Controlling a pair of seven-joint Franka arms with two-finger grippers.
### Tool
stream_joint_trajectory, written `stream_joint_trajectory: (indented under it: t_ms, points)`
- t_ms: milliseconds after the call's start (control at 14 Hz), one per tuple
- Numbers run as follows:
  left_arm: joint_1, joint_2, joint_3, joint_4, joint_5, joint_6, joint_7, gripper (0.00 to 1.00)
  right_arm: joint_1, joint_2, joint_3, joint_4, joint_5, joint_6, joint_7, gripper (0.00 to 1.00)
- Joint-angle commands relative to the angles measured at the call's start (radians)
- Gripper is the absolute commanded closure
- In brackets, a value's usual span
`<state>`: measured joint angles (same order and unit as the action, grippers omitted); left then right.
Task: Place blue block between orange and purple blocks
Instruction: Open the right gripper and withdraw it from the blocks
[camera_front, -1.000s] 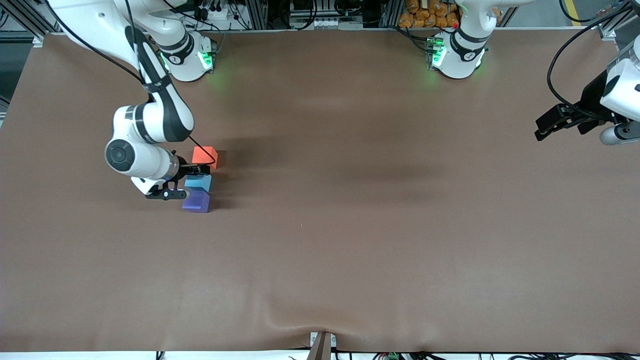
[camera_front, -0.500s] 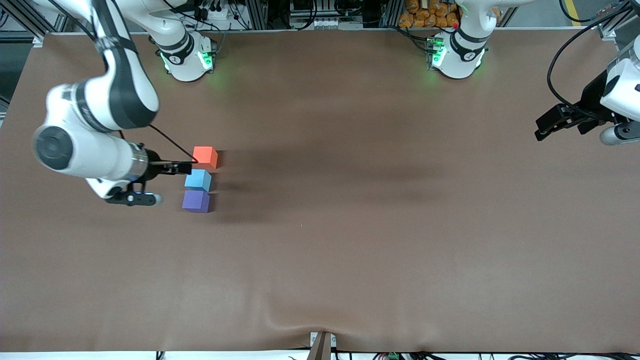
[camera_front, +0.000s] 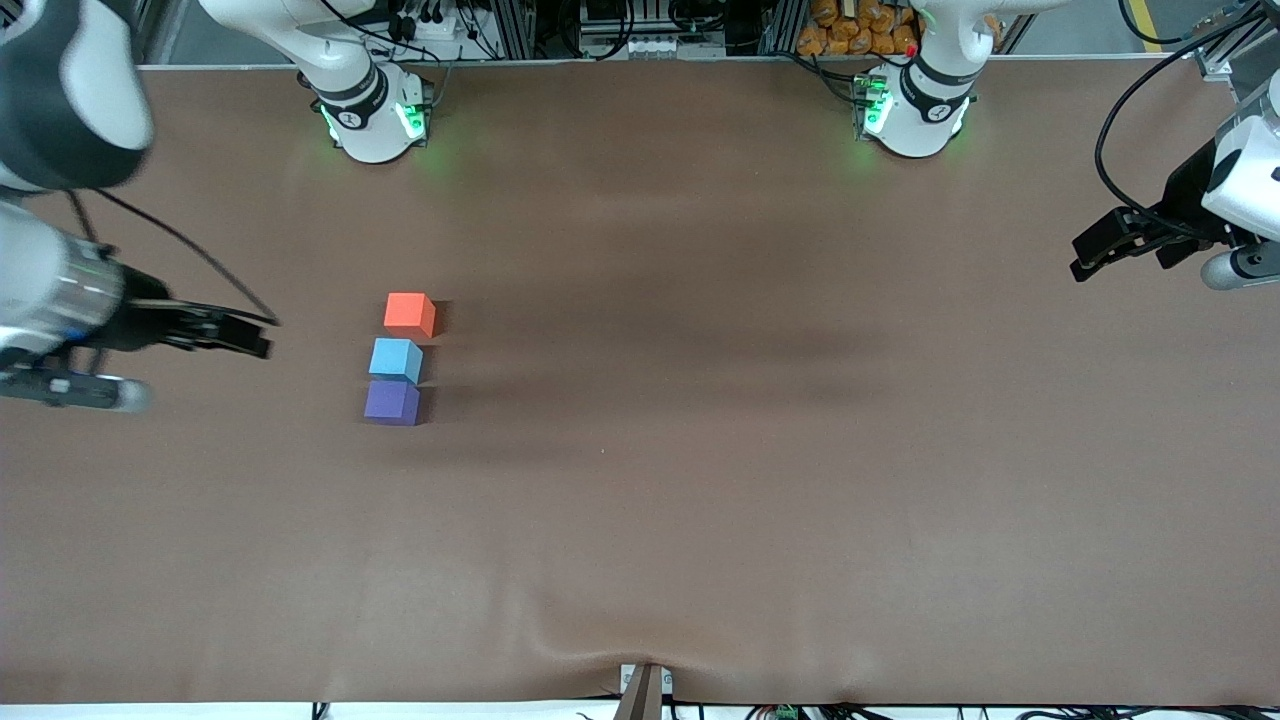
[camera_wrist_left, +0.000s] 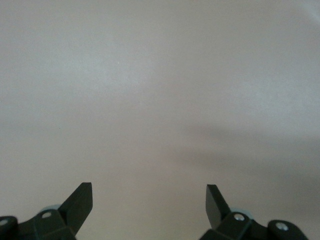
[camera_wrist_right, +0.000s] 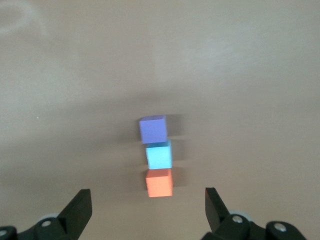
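Front view shows three blocks in a row on the worktop (camera_front: 700, 500), left of centre frame: one orange block (camera_front: 409, 314), one blue block (camera_front: 395, 360) between, one purple block (camera_front: 392, 404). The right gripper (camera_front: 245, 335), fingers open and empty, has drawn back to the frame's left edge since a second ago; the left gripper (camera_front: 1085, 262) waits at right edge, open.

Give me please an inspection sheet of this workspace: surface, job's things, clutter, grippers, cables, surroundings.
Surface: brown table, a wrinkle at the edge nearest the front camera.
Job's things: orange block, blue block, purple block in one row, blue in the middle, orange farthest from the front camera.
Clutter: nothing seen.
Grippers: right gripper jaws open, empty, over the table at its own end; left gripper jaws open, empty, waiting at its end.
Cables: black cable at the right wrist.
Surroundings: metal frames along the bases' edge.
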<state>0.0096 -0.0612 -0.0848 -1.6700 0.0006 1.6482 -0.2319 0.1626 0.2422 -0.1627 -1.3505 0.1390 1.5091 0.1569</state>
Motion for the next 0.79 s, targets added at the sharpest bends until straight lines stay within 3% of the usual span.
stream_joint_trajectory:
  t_ms: [0,214,357,500,714]
  points:
    - [0.006,0.001,-0.004,0.012,0.006,-0.002,0.019,0.0,-0.011,0.022,-0.076,0.135,-0.009,-0.088,-0.036,0.0]
    - [0.003,-0.005,-0.006,0.013,0.006,-0.004,0.019,0.0,-0.008,-0.003,-0.144,0.145,-0.01,-0.13,-0.072,0.0]
    - [0.004,-0.008,-0.006,0.013,0.006,-0.005,0.019,0.0,-0.015,-0.052,-0.152,0.149,-0.021,-0.203,-0.071,0.0]
    - [0.003,-0.006,-0.006,0.015,0.006,-0.005,0.019,0.0,-0.017,-0.13,-0.137,0.136,-0.079,-0.246,-0.071,0.0]
    - [0.007,-0.006,-0.006,0.015,0.004,-0.005,0.02,0.0,-0.069,-0.184,-0.072,0.094,-0.09,-0.277,-0.069,0.0]
